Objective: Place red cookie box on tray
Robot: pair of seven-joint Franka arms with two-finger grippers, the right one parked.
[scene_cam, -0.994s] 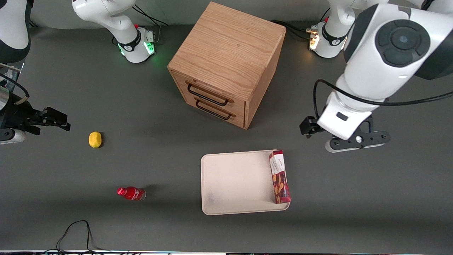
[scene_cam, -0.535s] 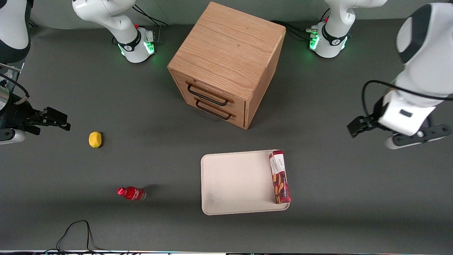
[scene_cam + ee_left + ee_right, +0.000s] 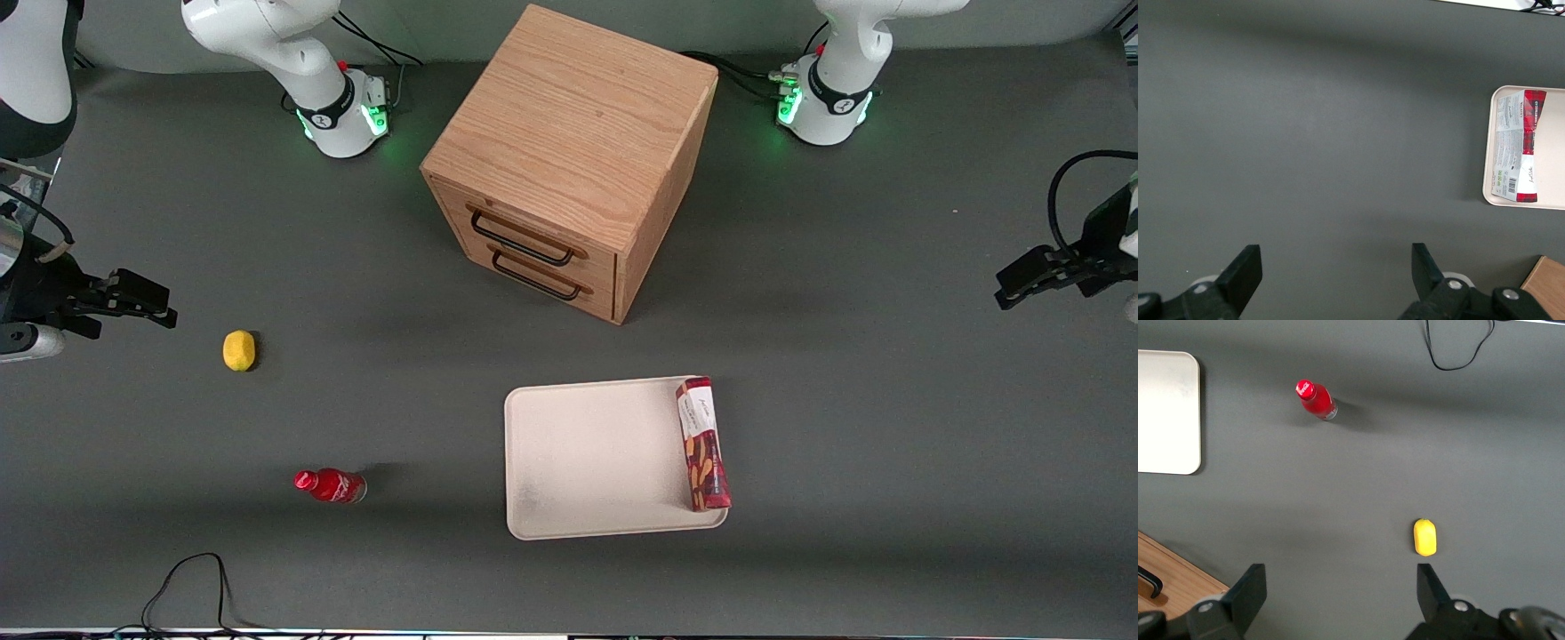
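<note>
Nearest the front camera, we see the red cookie box point(image 3: 704, 444) lying along the tray's point(image 3: 596, 458) edge toward the working arm, placement apparently complete; farther off, above bare bench point(image 3: 889, 356), our empty pincer point(image 3: 1331, 273) hangs with fingers apart.

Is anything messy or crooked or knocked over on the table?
Only a little. The red cookie box lies on the tray along the edge toward the working arm's end, slightly slanted, one corner poking over the rim. The red bottle stands upright. The gripper is open, well away above bare table.
</note>
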